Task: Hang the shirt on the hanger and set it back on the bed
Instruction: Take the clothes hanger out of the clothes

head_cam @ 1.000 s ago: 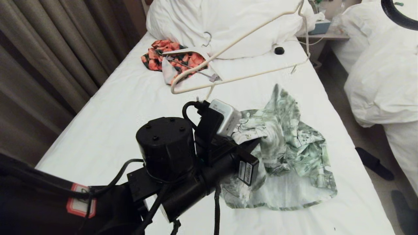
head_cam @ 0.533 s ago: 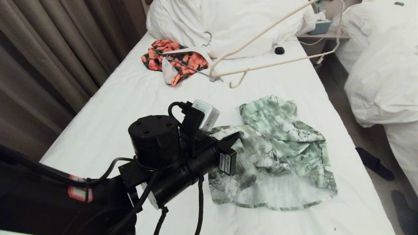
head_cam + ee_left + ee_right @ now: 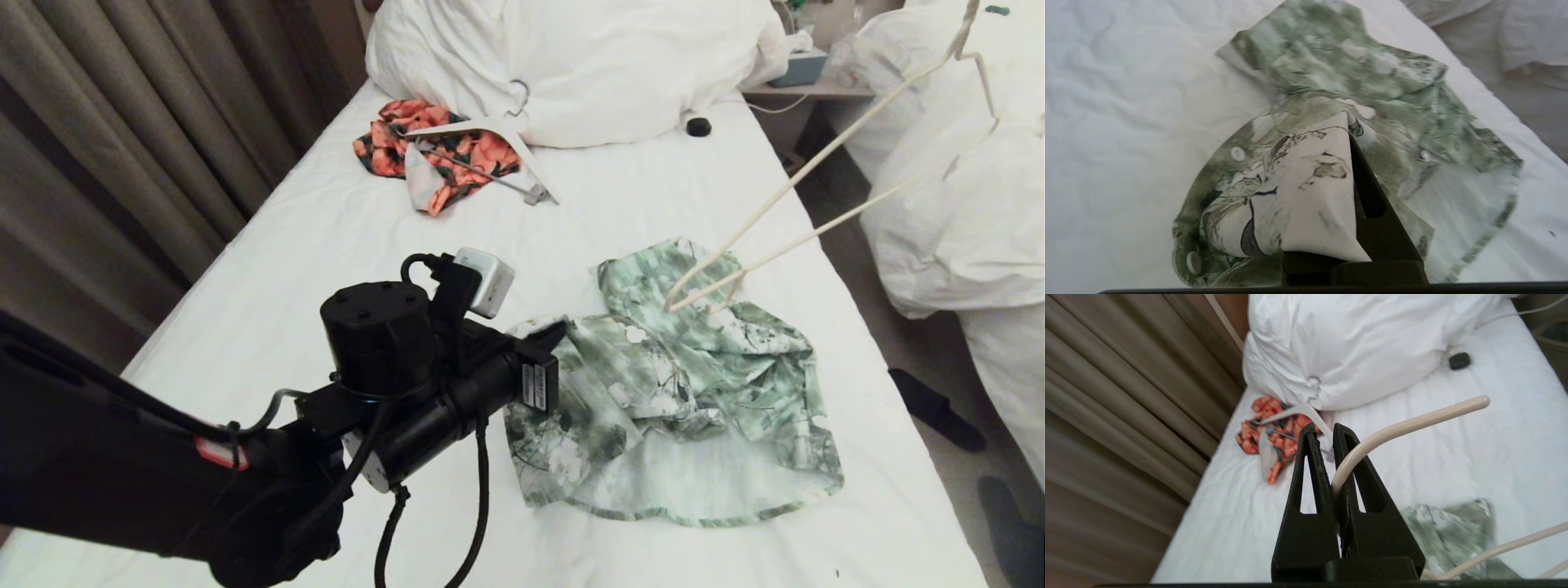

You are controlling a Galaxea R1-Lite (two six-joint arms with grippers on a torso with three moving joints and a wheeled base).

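Head view first: I have my left gripper [image 3: 563, 331] low over the bed [image 3: 286, 269], pinched closed on a fold of the shirt [image 3: 694, 408]. From the left wrist camera, pale printed cloth drapes over the left gripper [image 3: 1349, 130], with only one dark finger [image 3: 1372, 204] showing beside it, and the fabric is lifted slightly where I hold it. The rest of the shirt lies crumpled on the white sheet, toward the right edge of the mattress.

On the right wrist camera, my right gripper [image 3: 1327, 433] is nearly fully closed, clamped on the cream hanger [image 3: 1412, 422] at a bend of its thin rod. In the head view the hanger [image 3: 816, 163] is in the air, tilted, its lower corner just over the far part of the shirt and its upper end out past the bed's right side.

Near the head of the bed sit a big white pillow [image 3: 588, 57], an orange floral garment [image 3: 445, 151] under a thick white hanger [image 3: 490, 131], and a small black object [image 3: 698, 126]. Brown curtains [image 3: 122, 122] hang along the left; a second white bed [image 3: 963, 163] stands to the right.
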